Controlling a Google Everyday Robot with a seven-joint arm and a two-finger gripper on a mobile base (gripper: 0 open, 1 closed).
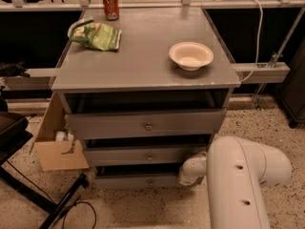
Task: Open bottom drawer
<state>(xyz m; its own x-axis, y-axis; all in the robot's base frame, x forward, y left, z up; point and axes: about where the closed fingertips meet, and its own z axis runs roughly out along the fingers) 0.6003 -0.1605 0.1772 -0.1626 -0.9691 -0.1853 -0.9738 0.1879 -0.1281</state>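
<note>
The grey cabinet has three drawers. The bottom drawer is the lowest, with a flat grey front and a small round knob, and a dark gap shows above it. My white arm comes in from the lower right. Its wrist sits at the right end of the bottom drawer's front. My gripper is at that wrist end, low against the drawer's right side, and the arm hides most of it. It is well to the right of the knob.
The middle drawer and the top drawer lie above. On the cabinet top are a white bowl, a green chip bag and a red can. A cardboard box and black stand legs are on the left.
</note>
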